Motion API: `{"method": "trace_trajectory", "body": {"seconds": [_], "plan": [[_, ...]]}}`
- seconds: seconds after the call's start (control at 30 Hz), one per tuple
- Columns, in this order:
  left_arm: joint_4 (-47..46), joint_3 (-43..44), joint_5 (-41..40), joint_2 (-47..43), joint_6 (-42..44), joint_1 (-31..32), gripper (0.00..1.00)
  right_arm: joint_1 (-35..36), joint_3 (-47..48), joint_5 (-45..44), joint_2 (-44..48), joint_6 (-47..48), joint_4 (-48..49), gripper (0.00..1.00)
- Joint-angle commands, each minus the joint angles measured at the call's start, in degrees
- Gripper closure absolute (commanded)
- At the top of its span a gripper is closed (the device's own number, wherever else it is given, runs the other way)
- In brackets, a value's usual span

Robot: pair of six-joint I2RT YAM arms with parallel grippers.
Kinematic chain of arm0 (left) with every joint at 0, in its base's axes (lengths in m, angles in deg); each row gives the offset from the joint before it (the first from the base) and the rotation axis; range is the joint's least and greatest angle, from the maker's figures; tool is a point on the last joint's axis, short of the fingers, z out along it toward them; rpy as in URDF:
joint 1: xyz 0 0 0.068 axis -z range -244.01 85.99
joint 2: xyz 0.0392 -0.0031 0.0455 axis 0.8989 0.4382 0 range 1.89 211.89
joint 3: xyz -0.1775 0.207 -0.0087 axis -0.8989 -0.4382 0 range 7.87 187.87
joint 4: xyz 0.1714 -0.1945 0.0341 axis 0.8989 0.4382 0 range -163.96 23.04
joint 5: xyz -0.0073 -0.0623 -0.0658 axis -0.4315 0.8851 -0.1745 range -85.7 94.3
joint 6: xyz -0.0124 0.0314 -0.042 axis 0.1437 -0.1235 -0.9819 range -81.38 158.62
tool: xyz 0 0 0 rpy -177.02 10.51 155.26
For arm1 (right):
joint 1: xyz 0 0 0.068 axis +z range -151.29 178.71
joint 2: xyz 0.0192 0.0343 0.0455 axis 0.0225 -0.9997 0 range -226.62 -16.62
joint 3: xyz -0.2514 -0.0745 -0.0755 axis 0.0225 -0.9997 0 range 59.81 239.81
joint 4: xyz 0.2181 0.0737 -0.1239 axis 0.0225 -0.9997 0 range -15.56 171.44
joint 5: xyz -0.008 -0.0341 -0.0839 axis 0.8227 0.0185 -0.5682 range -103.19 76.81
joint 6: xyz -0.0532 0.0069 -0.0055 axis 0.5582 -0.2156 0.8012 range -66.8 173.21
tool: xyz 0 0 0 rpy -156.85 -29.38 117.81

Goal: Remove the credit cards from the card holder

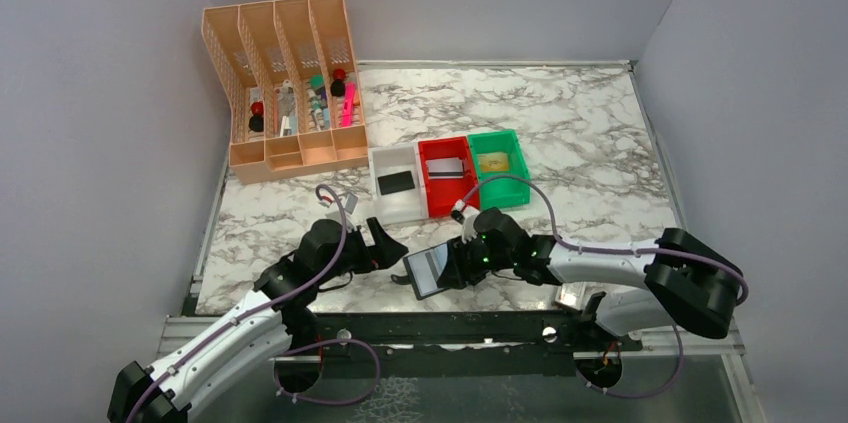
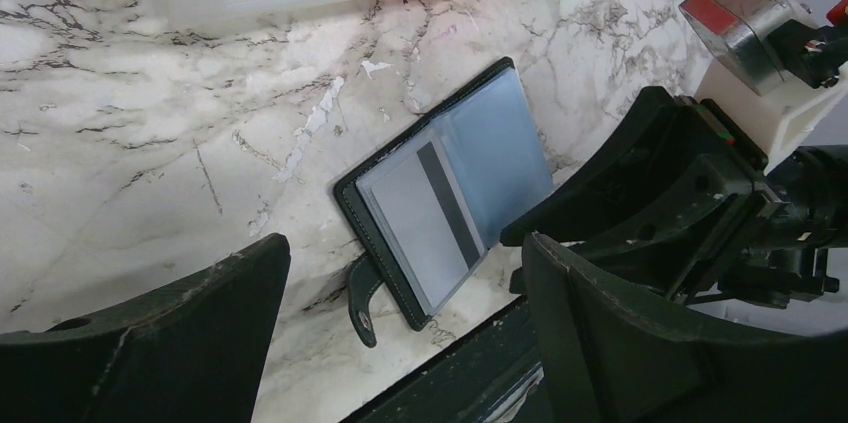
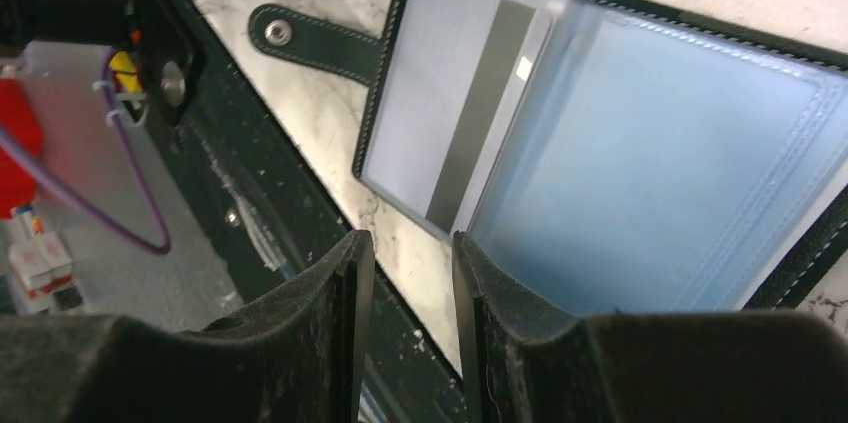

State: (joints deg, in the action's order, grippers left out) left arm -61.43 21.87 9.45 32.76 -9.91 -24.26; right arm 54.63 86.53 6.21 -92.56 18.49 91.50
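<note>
Holder (image 2: 450, 193) lies open at the table (image 1: 600, 143) edge btw my grippers. Black card (image 1: 396, 182), grey card (image 1: 447, 167), gold card (image 1: 495, 160) sit in bins (image 1: 395, 209), but not done yet imo. Striped card (image 3: 450, 113) is in its pocket, not yet out. My left gripper (image 2: 395, 273) is spread wide and empty. My right gripper (image 3: 410, 253) has a narrow gap, pinching nothing afaict.

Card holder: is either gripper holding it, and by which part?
The left gripper is open and empty. The right gripper sits at the pocket edge of the card holder, jaws narrowly apart, nothing seen between them.

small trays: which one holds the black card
The white plastic tray, leftmost of three, holds the black rectangular card; the red tray has a grey card, the green tray a yellowish card.
</note>
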Motion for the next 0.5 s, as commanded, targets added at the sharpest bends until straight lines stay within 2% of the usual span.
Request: {"method": "trace_trajectory", "body": {"seconds": [0.0,0.1,0.37,0.4,0.47], "plan": [[-2.67,-0.64,1.88,0.17,-0.18,-0.28,0.11,1.37,2.83,-8.55,-2.37,-0.92,-1.06,0.60],[-3.73,-1.10,2.07,0.63,0.06,-0.26,0.11,2.02,4.52,-8.58,-4.76,-0.51,-1.55,0.60],[-4.55,-1.59,3.84,1.72,0.34,-0.24,0.11,5.80,9.19,-18.40,-12.25,-1.16,-8.34,0.61],[-4.29,-1.61,3.81,1.58,0.49,-0.28,0.11,6.54,9.56,-20.25,-12.74,-1.60,-9.38,0.62],[-3.87,-1.61,3.46,1.18,0.83,-0.24,0.11,7.64,10.59,-23.03,-13.59,-2.06,-11.11,0.71]]}}
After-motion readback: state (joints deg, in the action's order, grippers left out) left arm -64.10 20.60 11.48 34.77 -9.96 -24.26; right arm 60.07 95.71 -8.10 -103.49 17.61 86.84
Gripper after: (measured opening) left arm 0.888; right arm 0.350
